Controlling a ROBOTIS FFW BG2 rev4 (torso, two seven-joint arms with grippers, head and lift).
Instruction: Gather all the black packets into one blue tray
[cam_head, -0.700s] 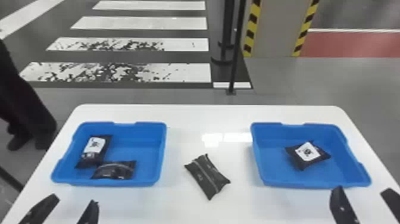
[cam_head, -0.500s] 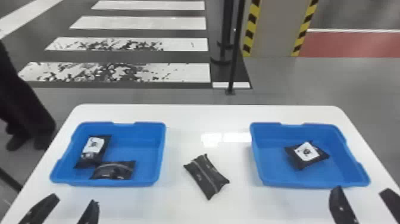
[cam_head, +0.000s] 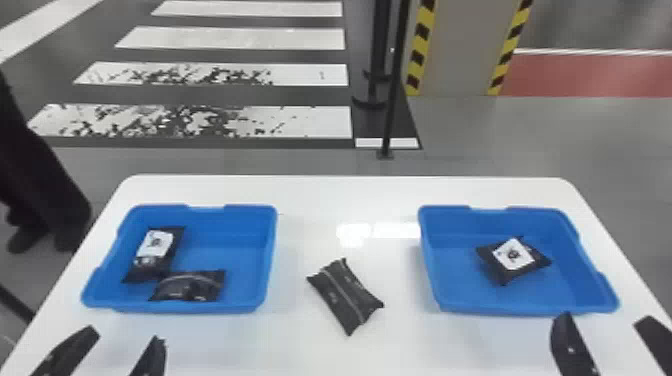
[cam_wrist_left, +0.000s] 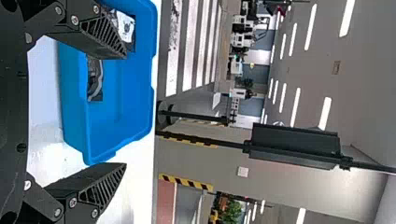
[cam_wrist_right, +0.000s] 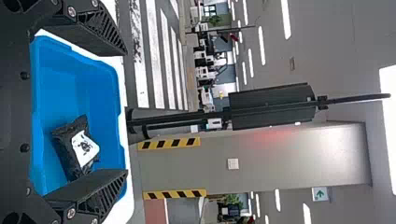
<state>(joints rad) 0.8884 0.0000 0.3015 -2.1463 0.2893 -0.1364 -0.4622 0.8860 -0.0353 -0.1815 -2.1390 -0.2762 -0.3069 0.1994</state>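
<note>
A: What is around the middle packet?
B: It lies on the white bench between two blue trays. The left tray is to the left of it, the right tray to the right. Well beyond it, past the bench, are black posts, a pillar with striped edges and, further left, white floor stripes. The front walls of the trays stand between the grippers and the packets inside
A: What is hard to make out?
B: Left of the middle packet, the labelled packet and the plain packet run dark into dark, so whether they overlap cannot be told. In the left wrist view a finger of the left gripper covers part of the labelled packet. The head view's bottom edge cuts off both grippers
A: And the packets, relative to the grippers?
B: The left gripper is left of the middle packet and nearer the robot, fingers spread, holding nothing; its two packets are just beyond, inside the left tray. The right gripper, right of the middle packet, is likewise parted and unloaded, with the single packet beyond it in the right tray. The middle packet lies between the grippers, touching neither
</note>
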